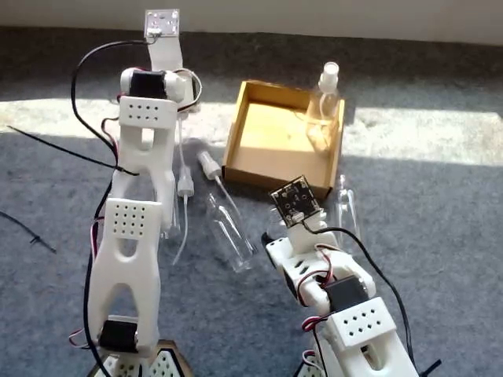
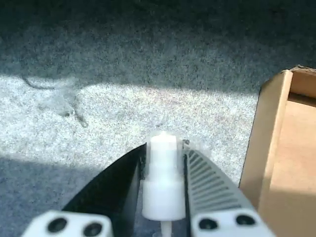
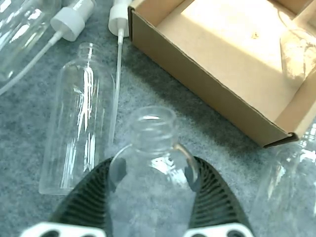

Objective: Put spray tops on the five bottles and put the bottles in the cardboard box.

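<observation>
My left gripper (image 2: 163, 153) is shut on a white spray top (image 2: 163, 182), held above the carpet next to the cardboard box (image 2: 269, 148). My right gripper (image 3: 153, 168) is shut on a clear uncapped bottle (image 3: 150, 148) in front of the box (image 3: 217, 94). One capped bottle (image 1: 326, 98) stands inside the box (image 1: 240, 145). An uncapped bottle (image 1: 229, 230) lies on the carpet, and beside it lie two loose spray tops (image 1: 208, 165) (image 1: 185, 185) with long tubes. Another clear bottle (image 1: 346, 206) lies right of the box's front corner.
Grey carpet (image 1: 440, 236) covers the table, with a sunlit band across the back. Black cables (image 1: 47, 145) trail at the left. A further clear bottle (image 3: 19, 24) lies by the loose spray tops. The left arm (image 1: 137, 220) stretches over the items on the left.
</observation>
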{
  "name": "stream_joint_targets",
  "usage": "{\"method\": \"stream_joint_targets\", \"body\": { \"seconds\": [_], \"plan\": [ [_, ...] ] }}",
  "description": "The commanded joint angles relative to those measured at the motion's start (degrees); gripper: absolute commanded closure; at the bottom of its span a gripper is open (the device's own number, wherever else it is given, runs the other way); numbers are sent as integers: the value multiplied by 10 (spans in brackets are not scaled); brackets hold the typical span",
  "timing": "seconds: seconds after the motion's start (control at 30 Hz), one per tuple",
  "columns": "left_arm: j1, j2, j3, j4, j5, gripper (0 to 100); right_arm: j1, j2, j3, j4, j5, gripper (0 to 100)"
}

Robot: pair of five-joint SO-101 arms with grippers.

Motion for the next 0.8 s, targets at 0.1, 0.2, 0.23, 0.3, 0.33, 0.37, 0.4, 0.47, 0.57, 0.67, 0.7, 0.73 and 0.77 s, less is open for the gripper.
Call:
{"method": "stream_joint_targets", "body": {
  "seconds": [0.1,0.2,0.23,0.3,0.33,0.37,0.4,0.47,0.57,0.67,0.7,0.73,0.77],
  "plan": [
    [0,-108,-41,84,11,996,3,-10,-7,-13,-5,995],
    [-1,-165,-38,100,10,996,3,-10,-7,-13,-5,995],
    [-2,-182,-36,101,10,996,3,-11,-7,-13,-5,995],
    [-11,-212,-35,105,5,996,4,-11,-7,-13,-5,995],
    [-15,-226,-31,108,3,996,4,-11,-7,-13,-5,995],
    [-23,-244,-17,109,3,996,4,-11,-7,-13,-5,995],
    [-31,-265,11,110,3,996,4,-11,-7,-13,-5,995],
    [-42,-324,108,110,3,996,4,-11,-7,-13,-5,995],
    [-42,-440,308,106,0,996,3,-11,-7,-13,-5,995],
    [-27,-557,475,105,-25,996,3,-11,-7,-13,-4,995],
    [-20,-593,523,102,-34,996,3,-11,-7,-13,-3,995],
    [-13,-630,569,91,-39,996,3,-11,-7,-13,-3,995],
    [-6,-667,613,76,-39,996,3,-11,-7,-13,-3,995]
  ]
}}
